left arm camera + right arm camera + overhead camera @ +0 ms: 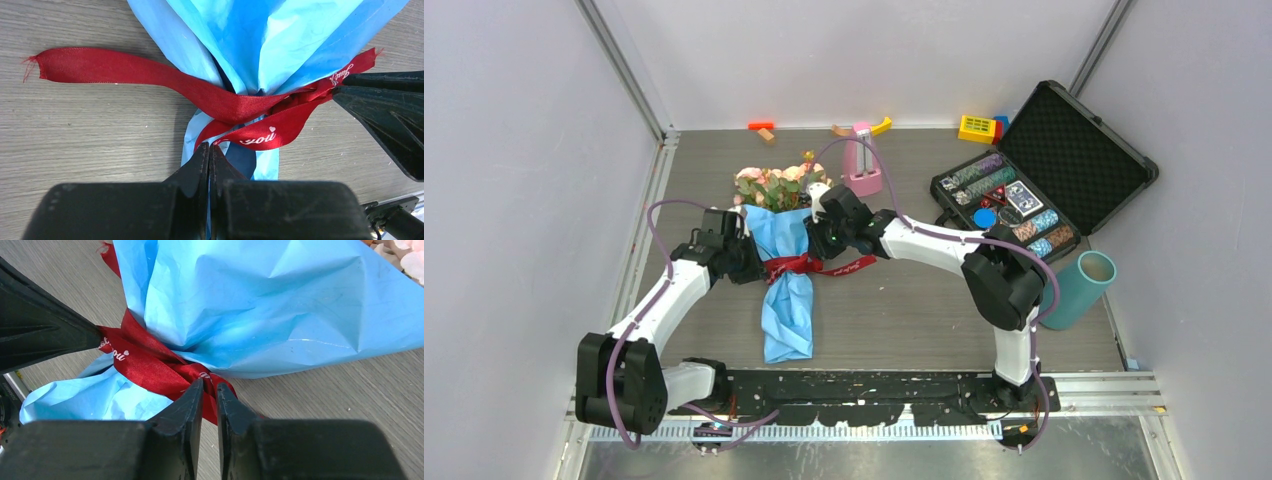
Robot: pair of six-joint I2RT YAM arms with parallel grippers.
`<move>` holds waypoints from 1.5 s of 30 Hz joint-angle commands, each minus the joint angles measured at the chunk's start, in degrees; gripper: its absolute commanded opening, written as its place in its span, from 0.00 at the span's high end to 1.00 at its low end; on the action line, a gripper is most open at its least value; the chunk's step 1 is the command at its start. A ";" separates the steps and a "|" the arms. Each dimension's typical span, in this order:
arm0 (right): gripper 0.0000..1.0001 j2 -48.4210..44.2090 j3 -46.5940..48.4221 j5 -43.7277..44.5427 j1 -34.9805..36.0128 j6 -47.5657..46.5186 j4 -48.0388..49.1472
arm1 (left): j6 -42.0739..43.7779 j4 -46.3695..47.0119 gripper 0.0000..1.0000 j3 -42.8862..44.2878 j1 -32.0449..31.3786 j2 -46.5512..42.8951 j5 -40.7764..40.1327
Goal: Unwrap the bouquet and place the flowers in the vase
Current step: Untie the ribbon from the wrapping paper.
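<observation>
Pulling the red ribbon the wrong way can tighten the knot or rip the blue paper. My left pincer is squeezed fully closed, tips against the ribbon by the knot. My right pincer is nearly closed with ribbon at its tips; I cannot tell if it grips. The bouquet lies flat between my arms, roses pointing away. A hard tug can drag it into the pink toy just behind. Bare table lies near me. The teal vase stands upright far right, past the chip case.
</observation>
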 commanded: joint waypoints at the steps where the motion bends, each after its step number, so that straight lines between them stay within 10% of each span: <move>1: 0.82 -0.64 -0.53 1.02 0.42 -0.05 2.76 | 0.40 -0.17 1.00 2.17 0.31 -1.91 -0.56; 5: 0.99 -3.14 -3.26 3.46 0.42 1.74 5.40 | 0.34 -0.60 1.00 2.08 0.31 -2.52 -1.44; 19: 1.00 -12.57 -16.75 22.80 0.33 9.98 12.60 | -1.22 -1.52 1.00 1.73 1.00 -1.79 -4.60; 26: 1.00 -13.35 -18.98 18.88 0.25 12.23 14.75 | -0.91 -1.54 1.00 1.53 1.10 -2.36 -3.29; 37: 0.95 -14.58 -19.22 17.89 0.19 13.18 14.95 | 5.31 -3.72 0.42 8.33 0.57 -5.46 -1.87; 45: 0.92 -16.05 -21.34 18.07 -0.80 15.17 16.30 | 9.41 -2.83 0.33 14.31 -8.53 2.47 -1.25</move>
